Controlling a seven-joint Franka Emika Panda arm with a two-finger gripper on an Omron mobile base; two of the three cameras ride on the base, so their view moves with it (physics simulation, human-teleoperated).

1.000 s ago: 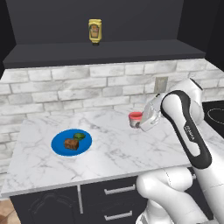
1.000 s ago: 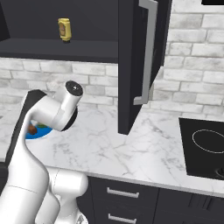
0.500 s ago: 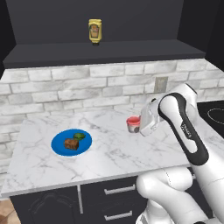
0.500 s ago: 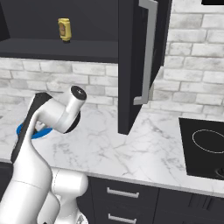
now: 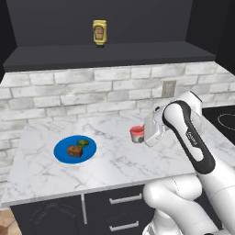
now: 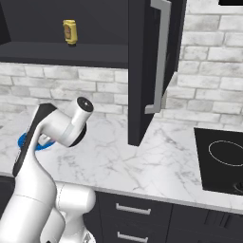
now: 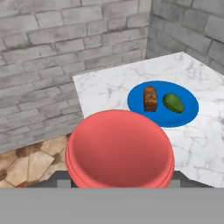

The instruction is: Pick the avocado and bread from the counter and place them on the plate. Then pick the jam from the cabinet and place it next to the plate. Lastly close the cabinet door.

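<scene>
Jam (image 5: 137, 134): red jar, clamped in the gripper (image 5: 143, 134), carried above the counter (image 5: 114, 160) well right of the plate (image 5: 62, 150); its red lid faces the hand camera. Plate: blue, bearing bread (image 5: 75, 151) and avocado (image 5: 83, 142) side by side. Arm: elbow raised, forearm bent down and leftward, hand roughly level. Cabinet (image 6: 57, 50): door (image 6: 144, 71) swung open; yellow bottle (image 5: 99, 32) on shelf.

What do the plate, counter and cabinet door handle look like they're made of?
Plate: glossy blue glaze or plastic, flat uniform colour; can't tell which. Counter: polished white marble look, grey veins. Cabinet door handle: brushed metal, pale grey with a soft sheen.
</scene>
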